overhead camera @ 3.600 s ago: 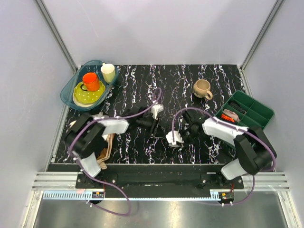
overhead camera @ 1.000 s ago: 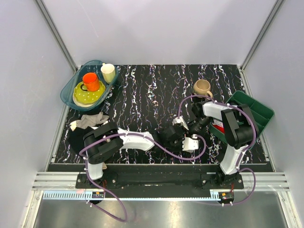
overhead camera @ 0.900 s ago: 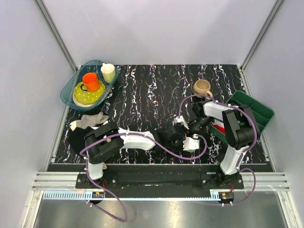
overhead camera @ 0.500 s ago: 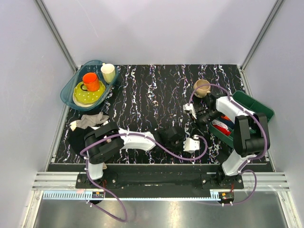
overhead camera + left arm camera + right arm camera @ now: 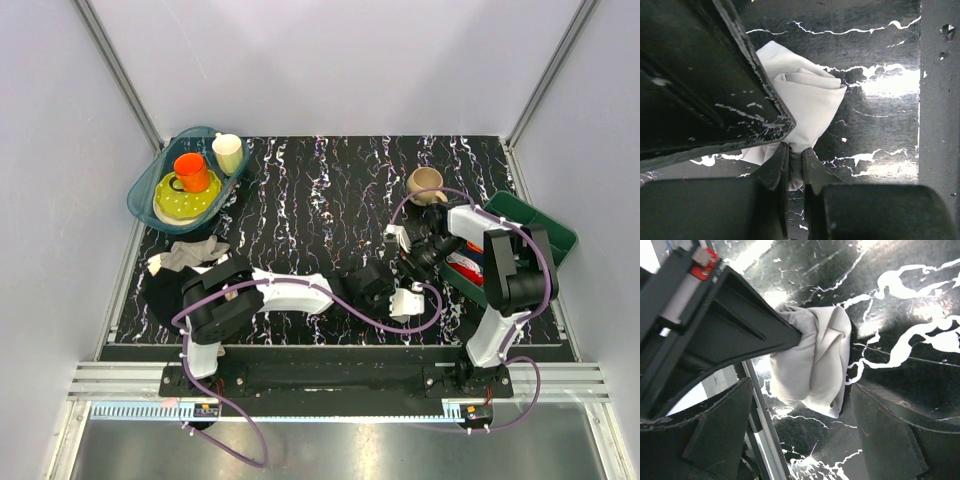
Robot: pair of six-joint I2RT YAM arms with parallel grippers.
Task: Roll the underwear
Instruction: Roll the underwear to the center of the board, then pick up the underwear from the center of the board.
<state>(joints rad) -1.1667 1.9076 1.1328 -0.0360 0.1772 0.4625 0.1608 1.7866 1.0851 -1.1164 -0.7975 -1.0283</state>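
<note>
The underwear [image 5: 807, 102] is a light grey fabric bundle, rolled up on the black marbled table. My left gripper [image 5: 795, 154] is shut on the bundle's near end, with fabric pinched between its fingers. In the right wrist view the underwear [image 5: 815, 357] lies between the wide-spread fingers of my open right gripper [image 5: 801, 390], and neither finger touches it. The left gripper's black body [image 5: 725, 325] reaches in from the upper left. From above, the left gripper [image 5: 380, 283] and right gripper [image 5: 408, 255] meet at the front right and hide the underwear.
A teal bin [image 5: 145, 200] at the back left holds a yellow plate and two cups. A beige mug [image 5: 425, 185] stands behind the right gripper. A green tray [image 5: 530, 225] sits at the right edge. Tan and dark cloths [image 5: 190, 255] lie at the left. The table's metal front rail [image 5: 937, 100] is close by.
My right gripper has opened wide and let go of the bundle, drawing back a little toward the mug. The left gripper has shifted slightly right, still pinching the fabric.
</note>
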